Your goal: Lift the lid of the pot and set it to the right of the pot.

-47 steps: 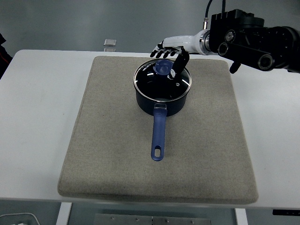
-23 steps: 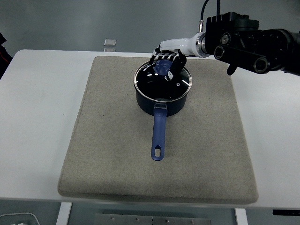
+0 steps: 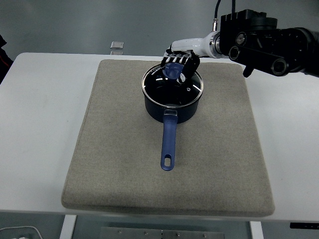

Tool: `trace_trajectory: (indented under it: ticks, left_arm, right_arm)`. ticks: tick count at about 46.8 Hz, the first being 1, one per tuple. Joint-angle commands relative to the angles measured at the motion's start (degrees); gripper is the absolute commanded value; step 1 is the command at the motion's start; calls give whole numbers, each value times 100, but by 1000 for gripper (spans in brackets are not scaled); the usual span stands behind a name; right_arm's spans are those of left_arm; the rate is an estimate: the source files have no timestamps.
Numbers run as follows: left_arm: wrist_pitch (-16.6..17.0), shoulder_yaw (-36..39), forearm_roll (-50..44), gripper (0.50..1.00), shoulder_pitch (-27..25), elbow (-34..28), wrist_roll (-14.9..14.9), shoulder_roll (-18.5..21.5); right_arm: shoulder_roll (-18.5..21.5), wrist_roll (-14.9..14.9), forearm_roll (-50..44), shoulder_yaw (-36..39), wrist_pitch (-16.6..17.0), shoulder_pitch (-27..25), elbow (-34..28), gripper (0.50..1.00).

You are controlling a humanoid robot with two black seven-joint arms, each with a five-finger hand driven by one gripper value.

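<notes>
A white surface point(image 3: 40, 124) carries a grey mat point(image 3: 124, 179) that covers most of it. On the far part of the mat stands a dark pot point(image 3: 172, 107), its blue handle point(image 3: 168, 144) pointing toward the near edge. The glass lid point(image 3: 172, 87) sits on the pot. A small clear object point(image 3: 117, 46) lies on the far edge of the surface, left of the pot. The right robot hand point(image 3: 179, 66) comes in from the right, its fingers curled around the lid's blue knob point(image 3: 173, 71). Behind is a grey wall.
</notes>
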Motion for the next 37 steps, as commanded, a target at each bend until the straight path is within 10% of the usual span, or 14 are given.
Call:
trace_trajectory:
  ticks: [1,37]
  left_arm:
    - [0,0,0,1000,0,0,1,0]
    - [0,0,0,1000,0,0,-8,0]
  right_arm:
    - [-6,0,2,-8,3,-2,1,819]
    - [3,0,-7,-25,47,15,1,607]
